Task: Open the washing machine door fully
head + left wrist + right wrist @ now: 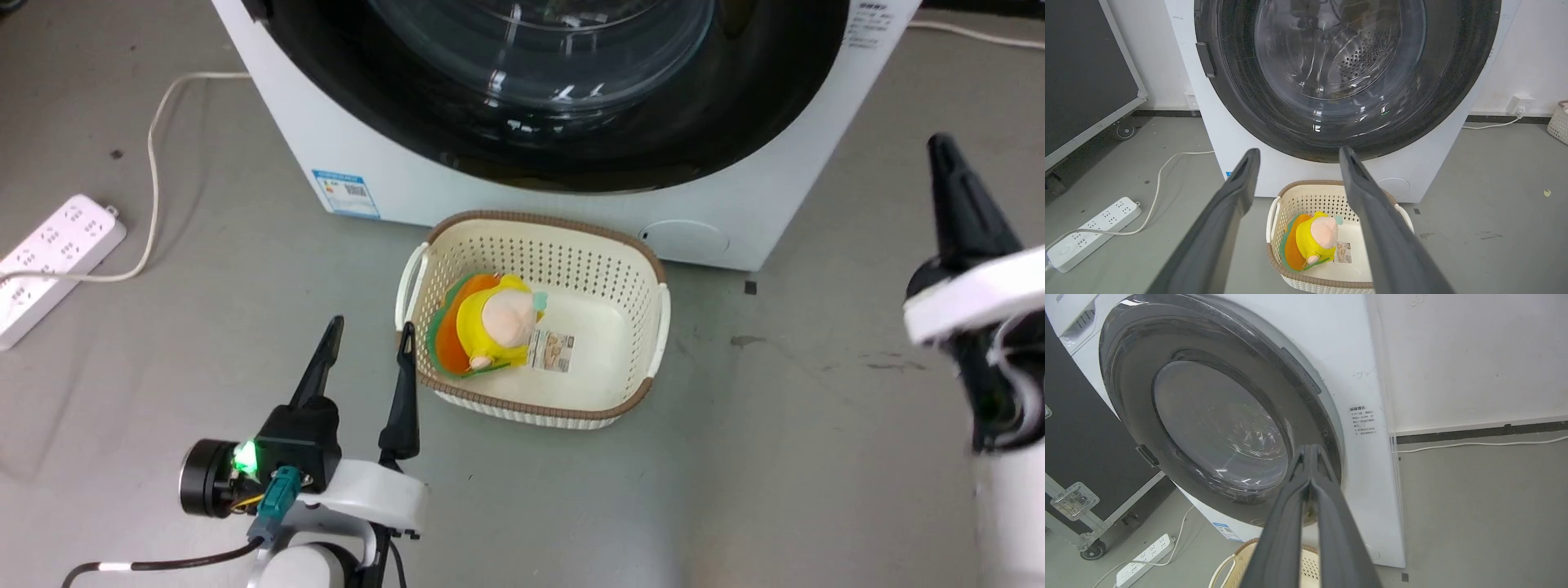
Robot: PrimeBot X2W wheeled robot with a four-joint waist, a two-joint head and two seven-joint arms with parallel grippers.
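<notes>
- The washing machine door (1453,81) is shut and sits flush on the front of the white washing machine (326,139), so I'd say the opening hasn't started.
- The relation that matters is that the door lies ahead of and above both tools. It's round, so it has no real long axis. The small dark handle tab (1205,59) sits on its left rim and runs roughly up-down along the edge. My guess is the hinge is on the right side.
- The left tool (1298,152) has its fingers spread wide and holds nothing. It's low over the floor, aimed at the door's bottom edge and well short of it.
- The right tool (1310,448) has its fingers pressed together, also empty, and it's raised higher. In its wrist view the tip lines up with the door's lower right rim, but I can't tell if it's touching.
- So the left arm is on the handle side, while the right looks nearer the door overall.
- A cream basket (571,257) with a yellow plush toy (498,322) stands below the door, just beside the left tool.
- The grey floor (735,490) has a power strip (53,257) off to the left. There's also a black wheeled case (1081,61) on that side and a white wall (1474,355) behind.
</notes>
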